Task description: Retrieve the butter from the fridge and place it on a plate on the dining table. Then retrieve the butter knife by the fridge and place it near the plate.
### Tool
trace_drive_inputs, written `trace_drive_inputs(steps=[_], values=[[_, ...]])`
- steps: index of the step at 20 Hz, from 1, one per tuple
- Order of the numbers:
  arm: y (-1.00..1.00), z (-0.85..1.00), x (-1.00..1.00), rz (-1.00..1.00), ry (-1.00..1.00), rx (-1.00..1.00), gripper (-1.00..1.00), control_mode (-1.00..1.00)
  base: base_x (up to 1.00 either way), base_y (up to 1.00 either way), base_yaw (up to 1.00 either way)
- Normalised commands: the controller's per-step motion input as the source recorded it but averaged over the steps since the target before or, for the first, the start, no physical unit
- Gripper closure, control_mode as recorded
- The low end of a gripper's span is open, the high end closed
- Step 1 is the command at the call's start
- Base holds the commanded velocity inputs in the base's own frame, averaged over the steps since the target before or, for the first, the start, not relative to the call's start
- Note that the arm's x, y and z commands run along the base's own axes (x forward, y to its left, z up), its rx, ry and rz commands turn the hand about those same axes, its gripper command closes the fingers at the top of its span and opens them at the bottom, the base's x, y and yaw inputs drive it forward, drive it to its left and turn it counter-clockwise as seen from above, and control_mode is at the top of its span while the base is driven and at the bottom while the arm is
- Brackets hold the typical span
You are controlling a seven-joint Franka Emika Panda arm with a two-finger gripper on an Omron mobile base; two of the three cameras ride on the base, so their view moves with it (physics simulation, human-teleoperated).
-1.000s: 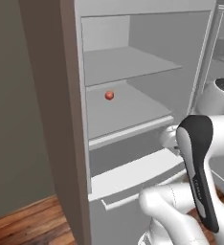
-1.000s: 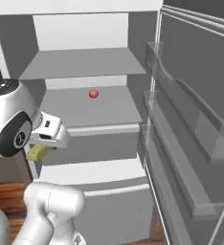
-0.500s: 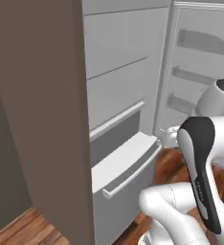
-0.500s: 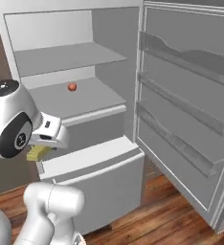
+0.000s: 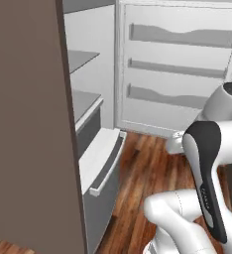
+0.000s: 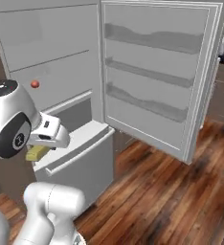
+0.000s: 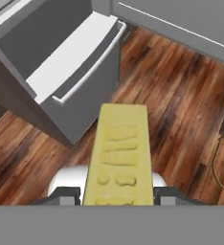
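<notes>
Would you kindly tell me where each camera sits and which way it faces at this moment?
Left base view: behind the arm's left, facing the fridge side-on; white arm at lower right.
Right base view: behind its right, facing the open fridge; arm at lower left, gripper holding the butter.
Hand view: on the hand, looking down over the butter at the wood floor.
Shared: the fridge's pulled-out drawer.

We see the butter (image 7: 117, 153) as pale yellow with faint embossed marks. The fridge (image 6: 147, 72) is silver-grey outside, with grey-white shelves. A small red-orange lump (image 6: 35, 84) sits inside. The floor (image 6: 171, 191) shows streaked reddish-brown wood planks.
</notes>
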Motion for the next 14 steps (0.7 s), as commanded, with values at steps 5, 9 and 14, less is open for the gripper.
trace_drive_inputs(steps=[5, 9, 14], values=[[0.0, 0.0, 0.0, 0.0, 0.0, 0.0, 1.0, 1.0, -0.56, 0.0, -0.78], [0.0, 0.0, 0.0, 0.0, 0.0, 0.0, 1.0, 1.0, -0.44, 0.0, -0.77], [0.0, 0.0, 0.0, 0.0, 0.0, 0.0, 1.0, 1.0, -0.24, -0.2, -0.64]])
